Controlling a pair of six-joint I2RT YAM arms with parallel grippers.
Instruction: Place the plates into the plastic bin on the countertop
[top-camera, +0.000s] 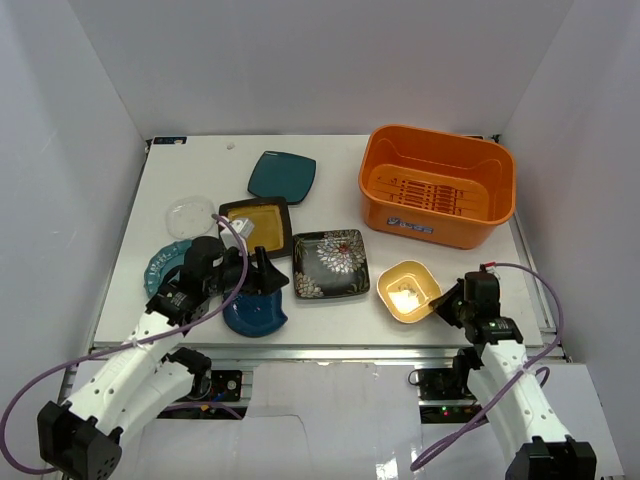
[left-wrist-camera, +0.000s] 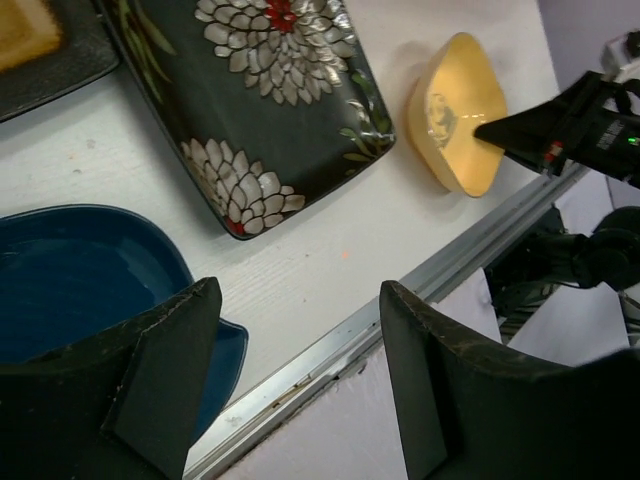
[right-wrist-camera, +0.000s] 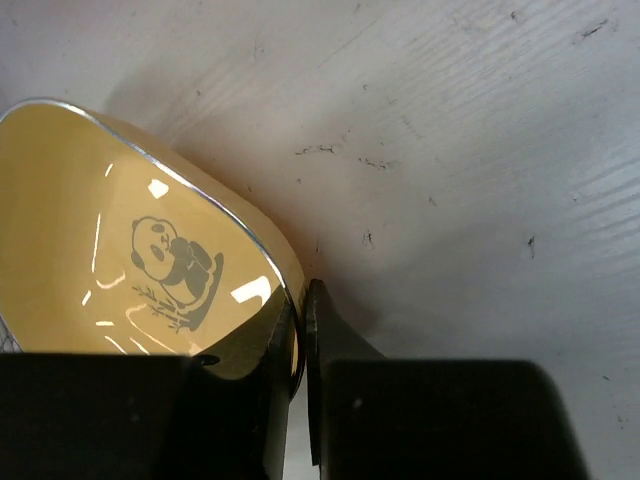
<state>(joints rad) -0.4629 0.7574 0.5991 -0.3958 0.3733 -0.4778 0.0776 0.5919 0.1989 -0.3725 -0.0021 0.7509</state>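
White countertop (top-camera: 335, 212): my right gripper (top-camera: 441, 303) pinches the rim of the glossy yellow panda dish (top-camera: 407, 290); left gripper (left-wrist-camera: 298, 290) gapes, empty.

White booth, even light.
Walls (top-camera: 300, 60) on three sides of countertop (top-camera: 335, 200) (scuffed, scratched); aluminium rail (top-camera: 340, 349) at near edge.

A clear round dish (top-camera: 190, 215) lay flat near the left side of the worktop (top-camera: 335, 170), see-through enough that the white surface showed beneath it. Plain white walls (top-camera: 300, 60) closed in the back and both sides. A silver metal rail (top-camera: 330, 349) ran along the near edge. In the left wrist view it crossed the picture at a slant and looked scuffed in places. A small dark blue tab (top-camera: 168, 141) sat at the back left corner. Below the rail lay a white sheet (top-camera: 320, 395).
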